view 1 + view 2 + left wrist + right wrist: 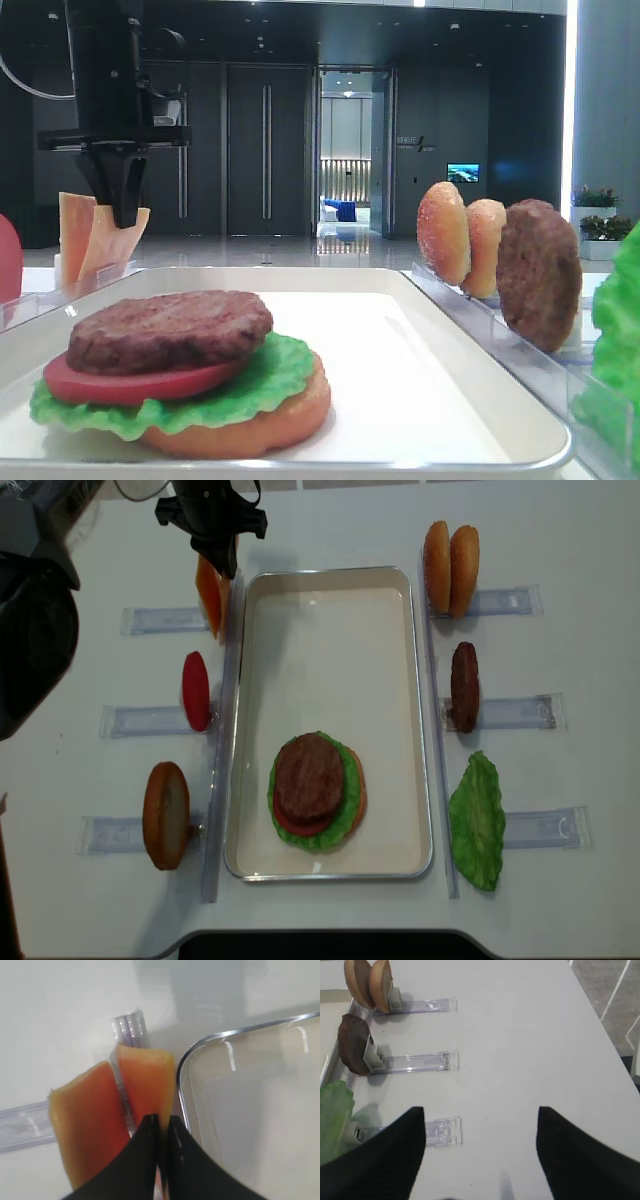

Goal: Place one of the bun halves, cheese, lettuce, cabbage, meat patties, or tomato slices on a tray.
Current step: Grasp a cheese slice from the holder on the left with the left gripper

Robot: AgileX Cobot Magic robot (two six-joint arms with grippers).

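The cheese [147,1087] stands upright in a clear holder strip [165,619] just left of the tray's far left corner, 1 of 2 alike slices side by side. The left gripper [162,1135] comes down from above with its jaws pressed together on the top edge of the slice nearer the tray; the second slice [85,1120] leans just beside it, free of the jaws.

The tray [330,598] lies lengthwise in the middle of the white tabletop [550,540]. Toward its near end sits a stack: a bun half [285,415] at the bottom, lettuce [275,375] spreading over it, a tomato slice [135,380] on that, and a meat patty [170,330] on top.

Left of the tray, a tomato slice [196,690] stands on edge in the middle holder, and a bun half [166,814] stands in the nearest one. Right of the tray, 2 bun halves [450,568] stand touching each other in the far holder, a meat patty [464,686] stands on edge in the middle holder, and a lettuce leaf [478,820] stands upright in the nearest one.

The right gripper [480,1150] hangs over bare tabletop right of these holders, jaws spread wide with nothing between them.
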